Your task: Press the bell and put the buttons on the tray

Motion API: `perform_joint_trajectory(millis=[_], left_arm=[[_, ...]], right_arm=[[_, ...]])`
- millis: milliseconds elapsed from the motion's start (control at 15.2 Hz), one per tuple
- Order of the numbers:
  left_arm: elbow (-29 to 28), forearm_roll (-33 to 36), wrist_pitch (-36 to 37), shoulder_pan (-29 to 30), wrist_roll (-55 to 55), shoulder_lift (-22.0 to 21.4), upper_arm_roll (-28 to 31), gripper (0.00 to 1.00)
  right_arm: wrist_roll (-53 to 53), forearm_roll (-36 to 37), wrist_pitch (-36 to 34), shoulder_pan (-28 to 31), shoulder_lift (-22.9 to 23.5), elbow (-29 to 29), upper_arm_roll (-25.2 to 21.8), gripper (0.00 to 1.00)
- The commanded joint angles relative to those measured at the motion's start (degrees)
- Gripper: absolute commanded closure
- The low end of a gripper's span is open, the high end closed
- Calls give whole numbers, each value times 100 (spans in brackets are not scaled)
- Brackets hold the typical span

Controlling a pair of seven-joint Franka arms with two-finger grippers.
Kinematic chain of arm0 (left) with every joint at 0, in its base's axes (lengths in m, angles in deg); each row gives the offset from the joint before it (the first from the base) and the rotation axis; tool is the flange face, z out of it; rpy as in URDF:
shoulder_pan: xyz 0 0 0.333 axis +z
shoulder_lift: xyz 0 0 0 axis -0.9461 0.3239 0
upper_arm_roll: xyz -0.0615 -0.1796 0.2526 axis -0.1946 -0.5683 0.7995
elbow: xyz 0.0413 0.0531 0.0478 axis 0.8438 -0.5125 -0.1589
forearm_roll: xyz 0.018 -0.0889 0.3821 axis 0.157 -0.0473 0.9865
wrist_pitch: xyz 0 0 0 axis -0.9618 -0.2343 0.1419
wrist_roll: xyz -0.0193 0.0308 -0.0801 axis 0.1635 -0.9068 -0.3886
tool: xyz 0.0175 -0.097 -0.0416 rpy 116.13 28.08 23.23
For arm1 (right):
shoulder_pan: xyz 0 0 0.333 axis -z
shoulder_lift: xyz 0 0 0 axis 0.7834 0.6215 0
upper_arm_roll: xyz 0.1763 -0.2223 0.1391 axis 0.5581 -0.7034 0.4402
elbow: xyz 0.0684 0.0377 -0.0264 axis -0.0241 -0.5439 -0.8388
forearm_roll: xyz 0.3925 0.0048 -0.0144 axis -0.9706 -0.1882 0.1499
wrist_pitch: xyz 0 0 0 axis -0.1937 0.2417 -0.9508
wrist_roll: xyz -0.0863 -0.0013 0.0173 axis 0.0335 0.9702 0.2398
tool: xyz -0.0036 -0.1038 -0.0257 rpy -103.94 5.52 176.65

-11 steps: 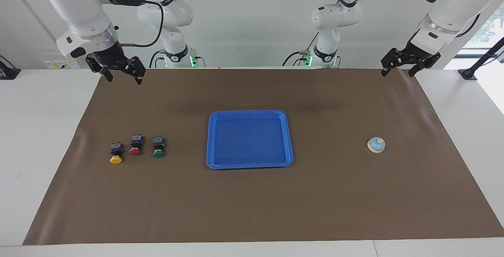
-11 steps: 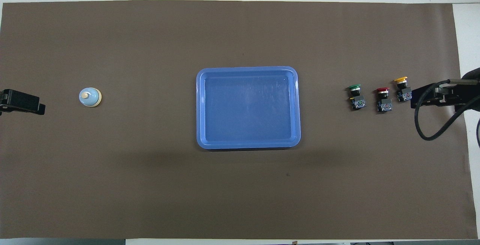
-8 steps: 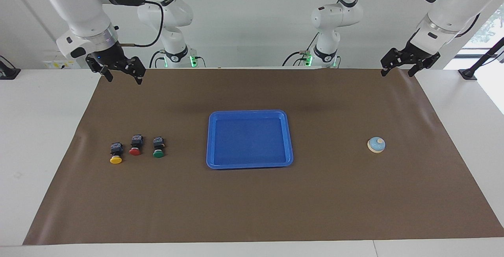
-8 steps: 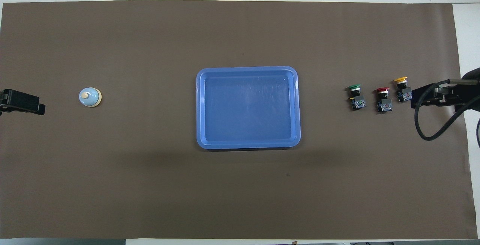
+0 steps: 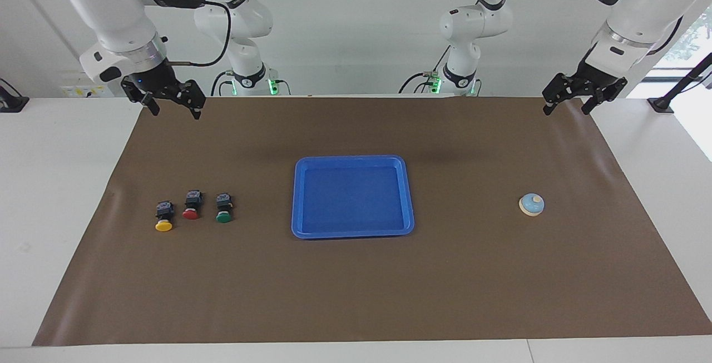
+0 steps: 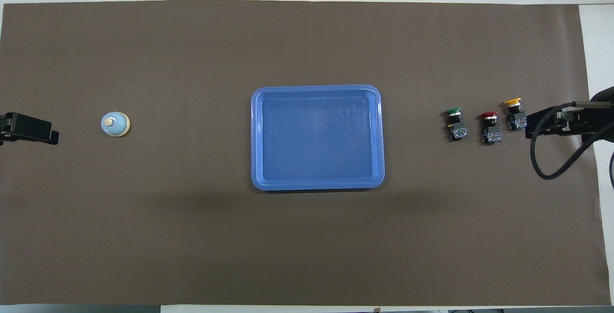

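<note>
While both arms hang raised over the mat's two ends, every listed item lies untouched on the brown mat (image 5: 356,296) covering the white worktop (image 5: 61,185).

Item 1: shallow bright blue rectangular plastic tray (image 5: 352,232) with rounded corners and raised rim, at the middle of the mat, nothing in it.

Item 2: small round bell (image 5: 532,204), light blue dome with cream knob and cream base, toward the left arm's end of the worktop, well apart from the tray.

Items 3–5: three push-button switches with black blocky bodies and round mushroom caps, in a row toward the right arm's end, caps pointing away from the robots. Green button (image 5: 223,208) nearest the tray, red button (image 5: 191,205) beside it, yellow button (image 5: 163,216) outermost and slightly farther from the robots.

Item 6: left pincer (image 5: 569,110), black, over the middle of the mat's edge at the left arm's end; fingers apart, holding nothing.

Item 7: right pincer (image 5: 175,112), black, over the middle of the mat's edge at the right arm's end; fingers apart, holding nothing.
</note>
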Motion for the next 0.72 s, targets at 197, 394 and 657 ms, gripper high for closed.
perform_joint_trajectory(millis=[197,394,657], left_arm=[[187,126,-533,-3,-39,495,-40,92],[187,38,-972,50,-39,855,-22,100],[161,90,-1378,120,84,1383,-13,100]], right_arm=[[-78,-98,-72,49,-48,2,31,0],[-78,-98,-72,49,-48,2,31,0],[-78,-98,-72,49,-48,2,31,0]])
